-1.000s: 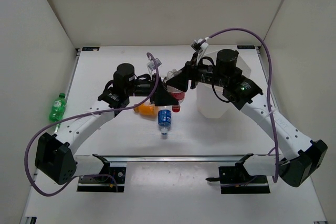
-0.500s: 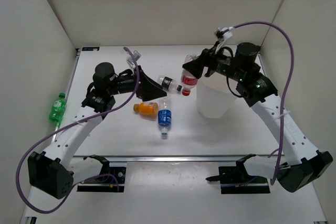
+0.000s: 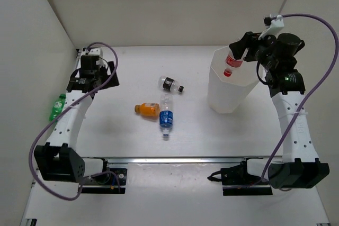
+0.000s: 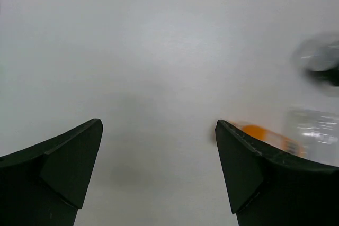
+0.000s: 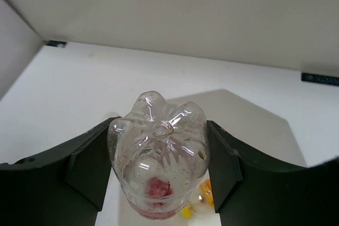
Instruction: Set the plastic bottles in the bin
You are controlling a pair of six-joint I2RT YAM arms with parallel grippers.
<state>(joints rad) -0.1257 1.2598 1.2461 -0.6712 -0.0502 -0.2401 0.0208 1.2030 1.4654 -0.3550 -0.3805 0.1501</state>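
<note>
My right gripper (image 3: 238, 51) is shut on a clear bottle with a red label (image 3: 229, 65), which hangs cap-down over the mouth of the tall white bin (image 3: 225, 96). In the right wrist view the bottle's base (image 5: 159, 141) fills the gap between my fingers (image 5: 87, 168). On the table lie a black-labelled bottle (image 3: 170, 84), an orange bottle (image 3: 147, 109), a blue-labelled bottle (image 3: 166, 118) and a green bottle (image 3: 57, 107) at the left edge. My left gripper (image 3: 106, 75) is open and empty at the back left, far from them. Its wrist view catches the orange bottle (image 4: 265, 133) behind the right finger (image 4: 254, 173).
White walls close in the table on the left, back and right. Purple cables loop from both arms. Small yellow and orange bits (image 5: 205, 189) show below the held bottle; I cannot tell what they are. A metal rail (image 3: 175, 158) runs along the near edge.
The left gripper has opened and pulled back to the rear left, leaving the red-labelled bottle in the right gripper. The right arm has carried the red-labelled bottle rightward over the bin.
</note>
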